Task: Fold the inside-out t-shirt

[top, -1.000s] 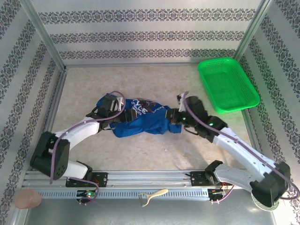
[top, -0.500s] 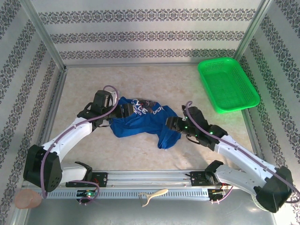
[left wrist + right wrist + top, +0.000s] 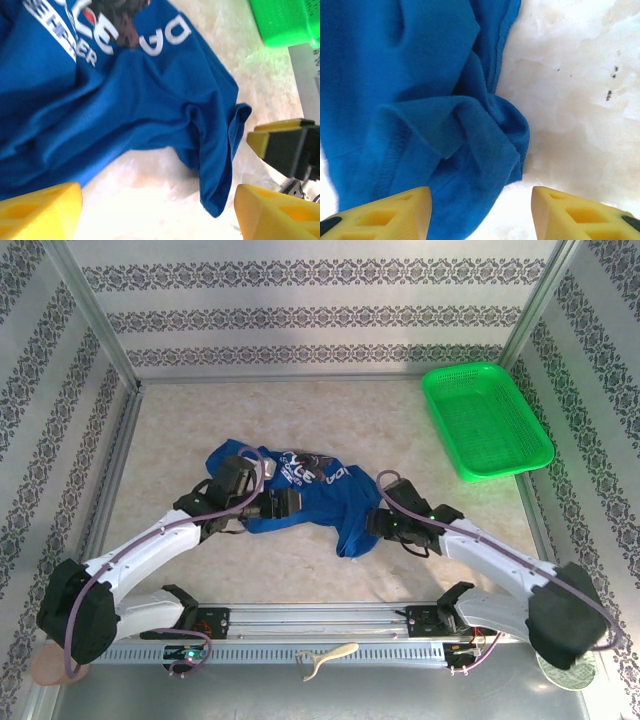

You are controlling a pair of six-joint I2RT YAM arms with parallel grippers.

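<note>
Pale hook-shaped tool point(image 3: 325, 658) on the metal rail, nearest, well apart from the t-shirt point(image 3: 305, 498). T-shirt is royal blue, crumpled mid-counter point(image 3: 180, 430), long axis left-right. One bunched flap drops off its right end toward the near side. Left arm point(image 3: 150, 540) comes in at the shirt's left end. Left jaws wide, yellow fingertips point(image 3: 40, 210) spread over bare counter just near of the shirt's hem, holding nothing. Right arm point(image 3: 490, 552) at the shirt's right end. Right jaws wide too, fingertips point(image 3: 385, 212) flanking the bunched flap, cloth just ahead of them, not pinched. Print faces up on the shirt's far half: dark round graphic point(image 3: 300, 462) and pale letters, partly folded under. Only "EHR", "LE" and "DA" readable, in the left wrist view. Green mesh basket point(image 3: 487, 420) far right of the shirt, well apart.
</note>
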